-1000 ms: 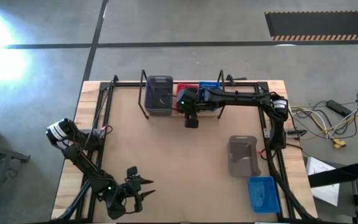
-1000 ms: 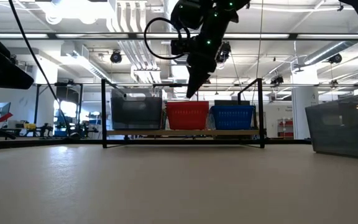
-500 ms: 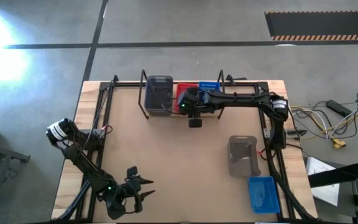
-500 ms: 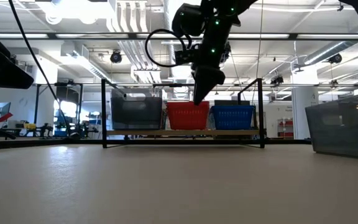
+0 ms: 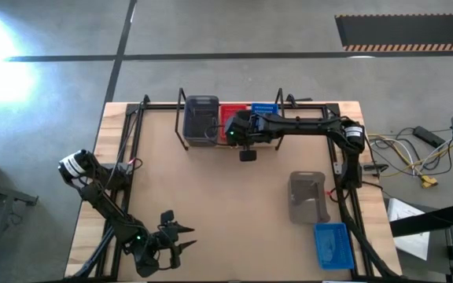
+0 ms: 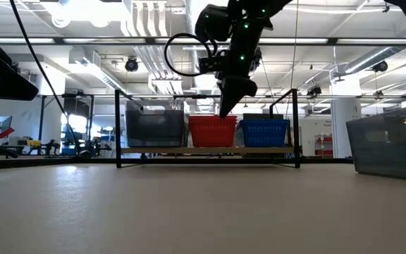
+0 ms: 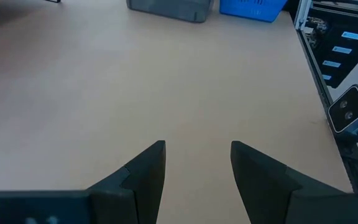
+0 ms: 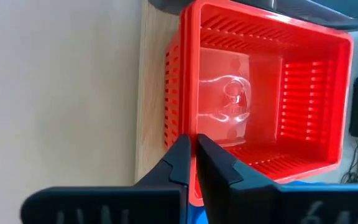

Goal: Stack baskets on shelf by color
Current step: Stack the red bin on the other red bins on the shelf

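On the shelf (image 5: 181, 126) at the far edge, a grey basket (image 5: 201, 118), a red basket (image 6: 211, 131) and a blue basket (image 6: 264, 132) stand side by side on the plank. My right gripper (image 8: 195, 163) is over the red basket's near side and shut on it. A loose grey basket (image 5: 307, 196) and a loose blue basket (image 5: 333, 244) lie on the table's right side. Over the near left corner my left gripper (image 7: 197, 163) stands open with nothing between its fingers. My right gripper pinches the red basket's near wall at its rim (image 8: 182, 121), one finger inside the basket and one outside. The fingers point down from above. The basket stands upright on the shelf plank (image 8: 151, 93).
The shelf's black wire end loops (image 6: 118, 127) rise beside the baskets. The loose grey basket shows large at the low view's right edge (image 6: 393, 144). Bare tabletop lies between the shelf and my left gripper (image 5: 211, 196).
My right gripper has come down and a little toward the far edge, onto the red basket's near rim. The basket has stayed on the shelf.
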